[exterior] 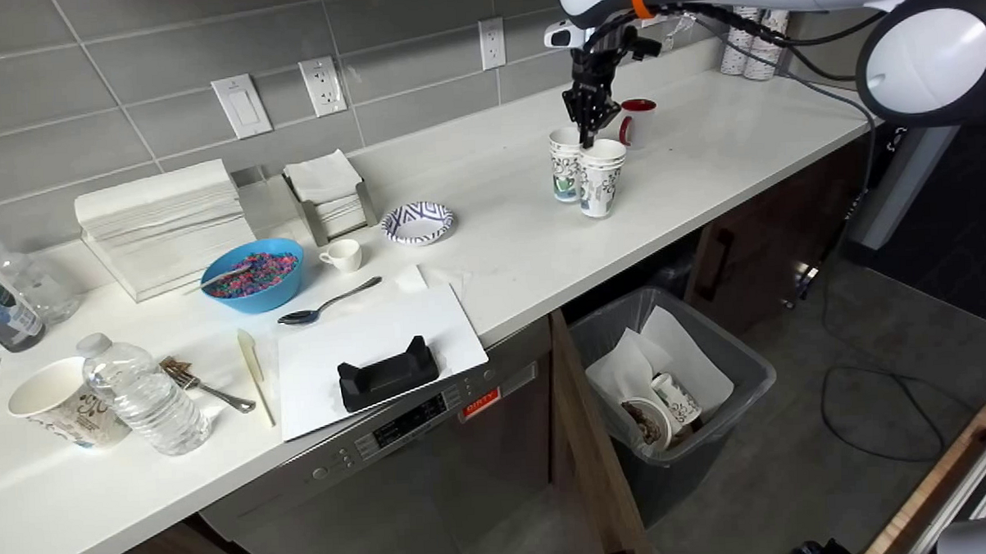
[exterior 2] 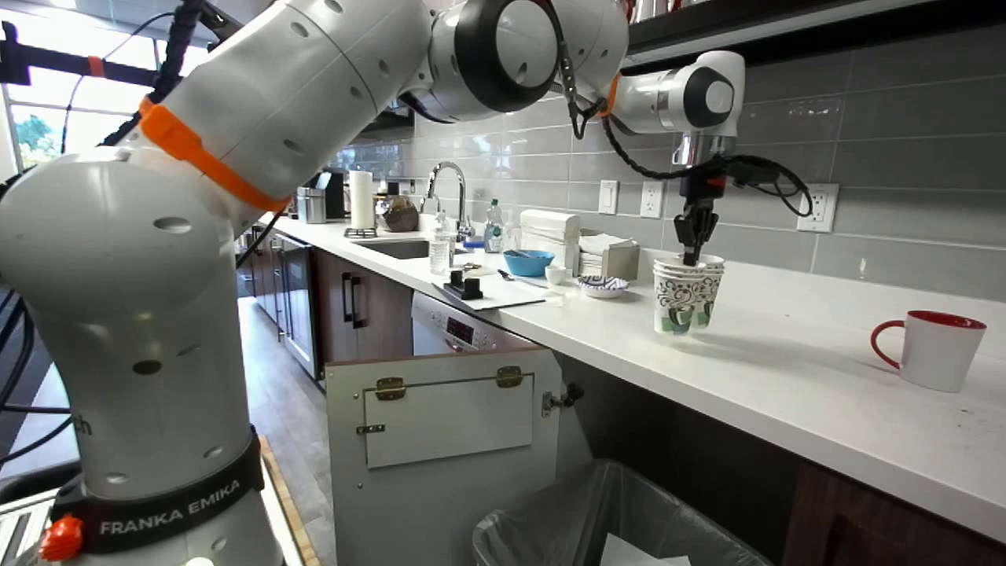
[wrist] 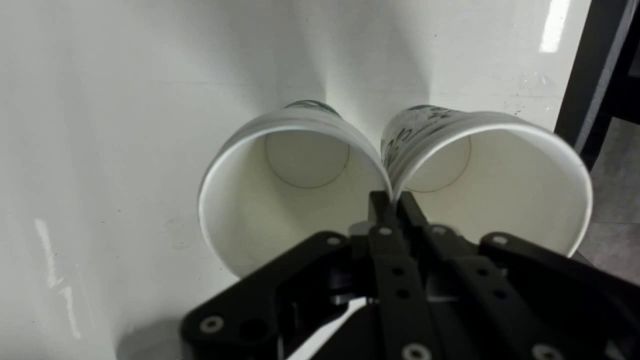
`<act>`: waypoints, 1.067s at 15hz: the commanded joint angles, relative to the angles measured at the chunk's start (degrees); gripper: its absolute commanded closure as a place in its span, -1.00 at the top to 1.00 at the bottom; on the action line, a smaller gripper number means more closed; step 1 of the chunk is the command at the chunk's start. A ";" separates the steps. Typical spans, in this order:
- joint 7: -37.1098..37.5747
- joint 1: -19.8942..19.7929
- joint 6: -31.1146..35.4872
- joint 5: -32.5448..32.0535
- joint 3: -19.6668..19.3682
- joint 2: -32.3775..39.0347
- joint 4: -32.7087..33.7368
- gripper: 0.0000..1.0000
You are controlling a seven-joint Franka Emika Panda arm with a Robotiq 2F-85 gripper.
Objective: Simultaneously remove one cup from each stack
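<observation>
Two short stacks of white, green-printed cups stand side by side with rims touching, in both exterior views. They are the stack on the wall side (exterior: pixel 565 169) (exterior 2: pixel 712 292) and the stack on the counter-edge side (exterior: pixel 601 187) (exterior 2: pixel 674 303). In the wrist view, I look into the left stack (wrist: pixel 240 200) and the right stack (wrist: pixel 530 185). My gripper (wrist: pixel 392 202) points down, one finger inside each top cup, shut on the two adjoining rims. It also shows in the exterior views (exterior: pixel 587 141) (exterior 2: pixel 691 258). I cannot tell whether the stacks touch the counter.
A red-and-white mug (exterior: pixel 639 123) (exterior 2: pixel 941 350) stands on the counter near the stacks. A patterned bowl (exterior: pixel 417 224), a blue bowl (exterior: pixel 276 294) and a napkin holder (exterior: pixel 330 205) stand farther along. An open bin (exterior: pixel 759 374) is below the counter edge, beside an open cabinet door (exterior 2: pixel 440 487).
</observation>
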 commanded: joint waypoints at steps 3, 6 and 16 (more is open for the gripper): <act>-1.74 -0.62 0.28 0.89 0.84 -2.50 -0.25 -0.97; 0.01 0.21 -0.04 -0.88 -0.12 -2.65 -0.15 -0.97; -8.86 -5.62 4.70 13.13 7.59 -0.69 -1.66 -0.97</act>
